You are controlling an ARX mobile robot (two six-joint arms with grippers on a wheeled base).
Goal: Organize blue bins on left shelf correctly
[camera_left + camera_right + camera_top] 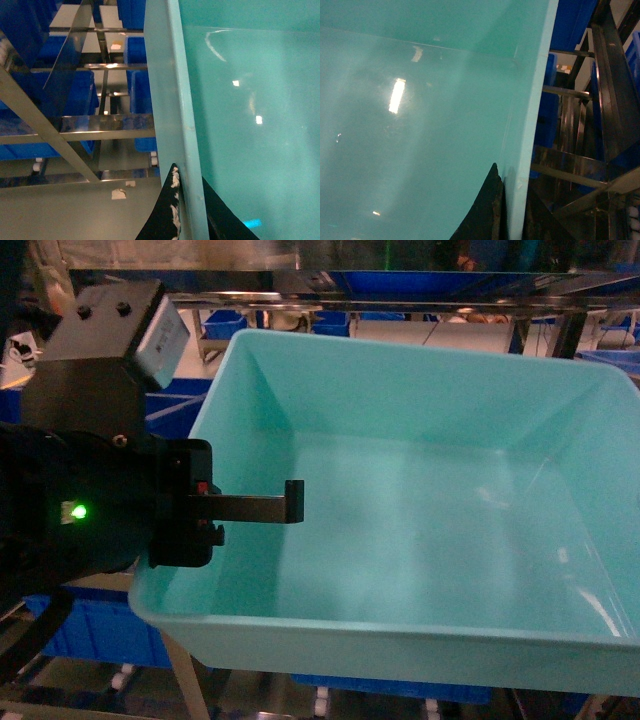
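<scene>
Jaws clamp both side walls of pale turquoise bin (430,500); probably level it toward 12 o'clock left shelf (100,127).

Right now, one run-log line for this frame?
left gripper: shut on pale turquoise plastic bin left wall | right gripper: shut on right wall | bin: empty, before stainless-steel shelf

Head view: tub (420,520) fills centre to 3 o'clock, its open side toward the camera. Left gripper (215,508) at 9 o'clock, one finger (255,506) inside the tub, left wall between the jaws. Left wrist view: tub wall (175,100) between the fingers at 6 o'clock, shelf beams (107,127) and crates (142,85) at 9–11 o'clock behind. Right wrist view: right gripper (512,215) straddles the right wall at 6 o'clock; shelf frame (580,165) at 3 o'clock.
</scene>
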